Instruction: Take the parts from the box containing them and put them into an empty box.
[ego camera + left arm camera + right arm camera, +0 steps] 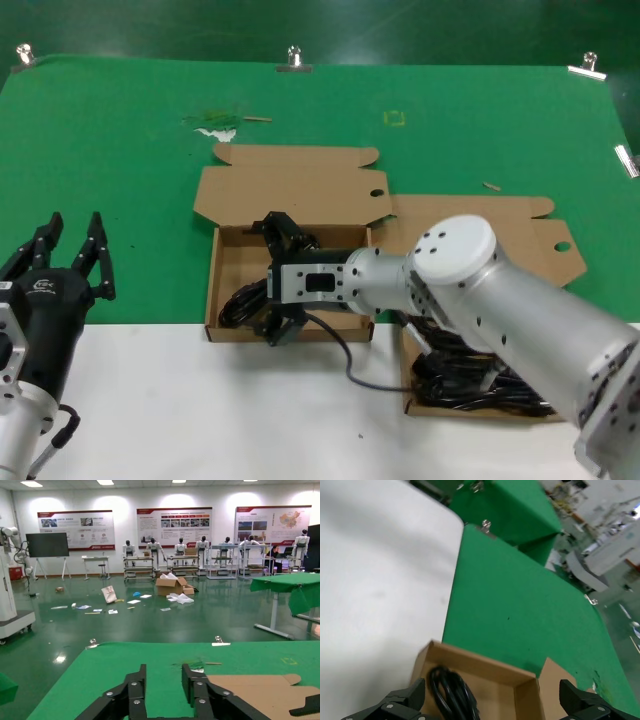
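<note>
Green-clothed bench [120,170]: my right hand [277,280], spread wide, is lowered into the left box [228,270] by its cord [240,300]; remaining cords [480,385] lie rightward; left hand [70,255] idle, open.

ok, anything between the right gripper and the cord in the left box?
Nothing visible. The right gripper is lowered open into the left box, and the cord lies uncovered in its near left corner, close by the fingers. The left gripper is parked off to the side.
</note>
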Tool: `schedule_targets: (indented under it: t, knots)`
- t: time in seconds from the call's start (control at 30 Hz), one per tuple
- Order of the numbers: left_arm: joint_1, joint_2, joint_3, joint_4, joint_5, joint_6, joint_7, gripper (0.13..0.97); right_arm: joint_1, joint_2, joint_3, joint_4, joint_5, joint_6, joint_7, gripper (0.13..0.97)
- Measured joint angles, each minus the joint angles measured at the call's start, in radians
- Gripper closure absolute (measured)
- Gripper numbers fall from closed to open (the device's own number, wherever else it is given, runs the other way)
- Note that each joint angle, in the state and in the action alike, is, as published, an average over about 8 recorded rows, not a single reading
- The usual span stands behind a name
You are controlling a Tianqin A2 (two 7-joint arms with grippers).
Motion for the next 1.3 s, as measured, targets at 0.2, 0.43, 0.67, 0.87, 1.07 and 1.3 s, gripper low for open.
schedule_targets:
  t: [0.2, 0.43, 0.67, 0.87, 1.07, 1.3]
  knots:
    - [0.000, 0.000, 0.000, 0.000, 0.000, 0.000, 0.000, 0.743, -0.086, 0.023, 0.088, 0.103, -0.019, 0.043, 0.063, 0.177]
    - [0.000, 0.000, 0.000, 0.000, 0.000, 0.000, 0.000, 0.644, -0.190, 0.051, 0.195, 0.228, -0.042, 0.096, 0.140, 0.136]
    - [0.000, 0.000, 0.000, 0.000, 0.000, 0.000, 0.000, 0.495, -0.294, 0.079, 0.303, 0.352, -0.065, 0.149, 0.217, 0.129]
    - [0.000, 0.000, 0.000, 0.000, 0.000, 0.000, 0.000, 0.344, -0.383, 0.103, 0.395, 0.460, -0.085, 0.194, 0.283, 0.129]
    - [0.000, 0.000, 0.000, 0.000, 0.000, 0.000, 0.000, 0.260, -0.473, 0.127, 0.487, 0.567, -0.104, 0.239, 0.349, 0.129]
    - [0.000, 0.000, 0.000, 0.000, 0.000, 0.000, 0.000, 0.183, -0.578, 0.155, 0.595, 0.692, -0.127, 0.292, 0.426, 0.129]
